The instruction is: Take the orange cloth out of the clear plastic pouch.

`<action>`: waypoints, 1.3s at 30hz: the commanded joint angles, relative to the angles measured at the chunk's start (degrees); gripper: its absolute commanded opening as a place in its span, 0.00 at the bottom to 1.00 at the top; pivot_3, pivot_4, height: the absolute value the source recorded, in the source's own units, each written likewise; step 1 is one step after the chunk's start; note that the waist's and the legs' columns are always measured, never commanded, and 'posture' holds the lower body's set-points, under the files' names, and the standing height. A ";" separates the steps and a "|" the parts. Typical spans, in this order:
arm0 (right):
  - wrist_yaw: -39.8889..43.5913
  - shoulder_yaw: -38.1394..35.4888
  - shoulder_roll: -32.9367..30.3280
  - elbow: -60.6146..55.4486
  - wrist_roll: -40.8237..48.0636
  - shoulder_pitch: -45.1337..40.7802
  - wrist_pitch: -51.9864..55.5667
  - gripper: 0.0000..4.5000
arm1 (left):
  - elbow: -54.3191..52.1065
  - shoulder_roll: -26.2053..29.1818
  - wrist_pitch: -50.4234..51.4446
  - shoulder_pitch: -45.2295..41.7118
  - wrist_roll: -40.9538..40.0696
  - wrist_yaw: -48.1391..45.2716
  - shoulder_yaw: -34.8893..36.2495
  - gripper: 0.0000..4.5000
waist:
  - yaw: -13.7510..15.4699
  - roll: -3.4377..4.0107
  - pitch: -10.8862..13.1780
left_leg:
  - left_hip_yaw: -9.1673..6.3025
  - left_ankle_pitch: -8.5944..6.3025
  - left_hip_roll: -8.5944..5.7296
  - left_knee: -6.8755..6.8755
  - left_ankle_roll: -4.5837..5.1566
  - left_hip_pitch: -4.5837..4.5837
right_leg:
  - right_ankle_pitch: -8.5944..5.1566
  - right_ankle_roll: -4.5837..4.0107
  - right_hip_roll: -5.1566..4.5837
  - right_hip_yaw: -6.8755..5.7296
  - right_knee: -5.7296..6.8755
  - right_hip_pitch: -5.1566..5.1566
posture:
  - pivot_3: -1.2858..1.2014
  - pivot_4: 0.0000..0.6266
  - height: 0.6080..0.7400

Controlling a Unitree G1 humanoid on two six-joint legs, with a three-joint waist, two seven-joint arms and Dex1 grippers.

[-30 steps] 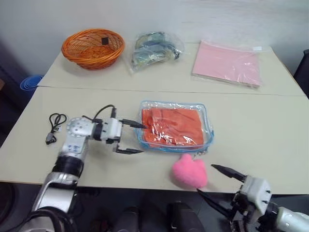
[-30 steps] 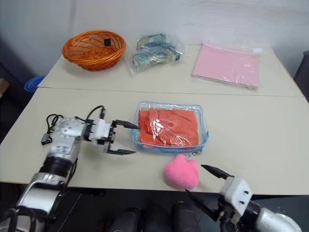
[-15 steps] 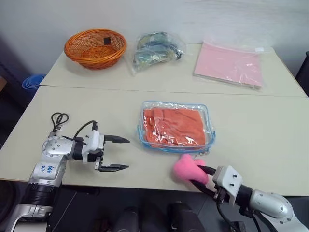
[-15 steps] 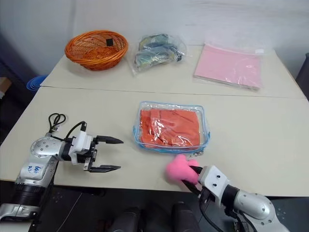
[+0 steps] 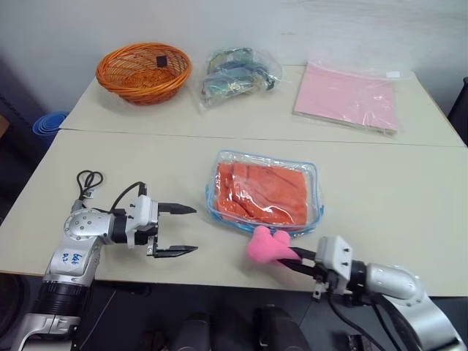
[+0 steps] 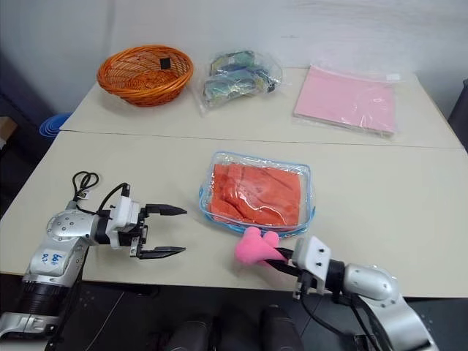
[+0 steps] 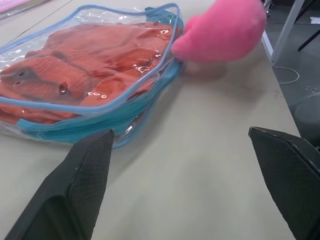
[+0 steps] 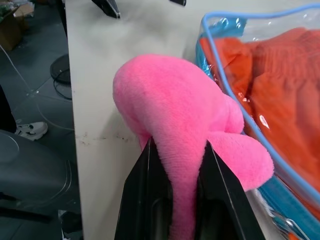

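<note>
Orange cloth [image 5: 263, 192]: folded, sealed inside the clear plastic pouch [image 5: 265, 191] at table [image 5: 395, 190] centre; blue zipper edging closed all round.

Pink plush heart [image 5: 265, 245]: on the pouch's pull, at 6 o'clock of the pouch, at the near table edge. The right wrist view shows what the eye views only hint at: both fingers [image 8: 145, 195] of the right claw [image 5: 292, 262] pressed into the plush, pinching it tight. Right forearm reaches level from 4 o'clock.

Left claw [image 5: 181, 230]: fully spread, holding nothing, at 9 o'clock of the pouch and apart from it; left wrist view looks along the tabletop at the pouch's zipper side and the heart.

Far table edge: wicker basket [image 5: 143, 72] at 11 o'clock, wrinkly clear bag [image 5: 238, 74] at 12, flat bag of pink sheets [image 5: 347, 95] at 1. Black cable [image 5: 86, 181] beside the left arm.
</note>
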 commanded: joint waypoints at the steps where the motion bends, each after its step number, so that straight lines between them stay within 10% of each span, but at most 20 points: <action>1: -1.31 2.06 1.72 0.54 -0.42 -1.40 1.53 0.02 | 0.11 -0.51 -1.19 -1.47 0.40 -0.26 -0.68 1.00 | -0.01 0.00 0.00 | 0.00 0.00 0.00 0.00 0.00 0.00 | 0.00 0.00 0.00 0.00 0.00 0.00 | 0.52 0.24 1.00; 13: 10.17 -13.57 -7.48 -8.46 14.27 7.46 -0.41 0.87 | 4.27 -1.39 -3.26 -3.54 0.87 -2.87 -2.20 1.00 | 0.05 0.02 0.02 | -0.01 -0.02 0.00 0.00 0.05 0.02 | 0.00 0.00 0.00 -0.01 -0.03 0.05 | 0.52 0.24 1.00; 20: 16.88 -24.77 -13.93 0.97 14.70 6.16 -4.36 0.87 | 4.22 -0.90 -2.27 -3.33 0.18 -4.98 -2.24 1.00 | 0.02 0.02 0.02 | 0.01 -0.04 0.02 0.00 0.07 0.05 | 0.00 0.00 0.02 0.00 -0.06 0.09 | 0.52 0.24 1.00; 32: 13.27 -8.51 -11.67 34.73 -10.95 -22.05 -34.46 0.87 | -7.18 -5.88 -5.82 -2.37 5.31 -0.51 -7.99 1.00 | 0.14 0.13 0.08 | 0.12 0.13 0.01 0.03 -0.22 -0.02 | 0.00 0.00 0.02 0.05 -0.02 -0.02 | 0.52 0.24 1.00; 39: 15.50 -3.88 -10.73 40.04 -10.67 -27.22 -38.93 0.34 | -2.67 -9.07 -13.77 -6.69 11.19 -0.61 -14.76 1.00 | -0.03 0.13 0.08 | 0.14 0.14 0.01 0.06 -0.23 -0.01 | 0.00 0.00 0.04 0.05 0.01 -0.02 | 0.52 0.24 1.00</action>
